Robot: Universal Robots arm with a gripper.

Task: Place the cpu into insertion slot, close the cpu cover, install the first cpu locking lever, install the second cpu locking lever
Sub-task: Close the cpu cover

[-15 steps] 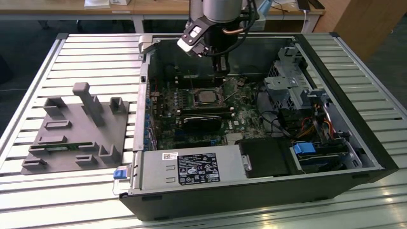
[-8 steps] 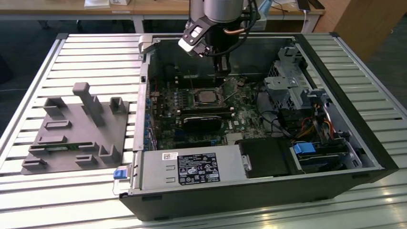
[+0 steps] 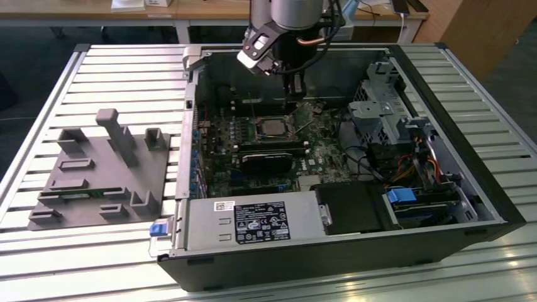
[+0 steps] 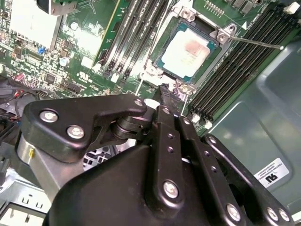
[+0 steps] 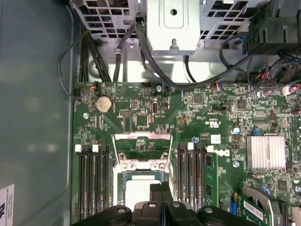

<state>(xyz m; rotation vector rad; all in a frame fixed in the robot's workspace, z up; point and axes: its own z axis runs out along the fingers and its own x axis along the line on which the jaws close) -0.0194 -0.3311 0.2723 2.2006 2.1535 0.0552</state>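
Chip sits in the socket; the cover stands open, so I judge cover-closing is the step in hand. Gripper has its fingers pressed together and holds nothing (tips just beside the socket). Closing calls for a push on the cover's free edge.

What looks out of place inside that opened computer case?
The thin silvery metal frame cover is flipped open, leaving the small square silver-grey chip bare. A thin metal lever rod juts out loose over the black memory slots. The black pincer hangs close by. Nothing looks spilled or broken.
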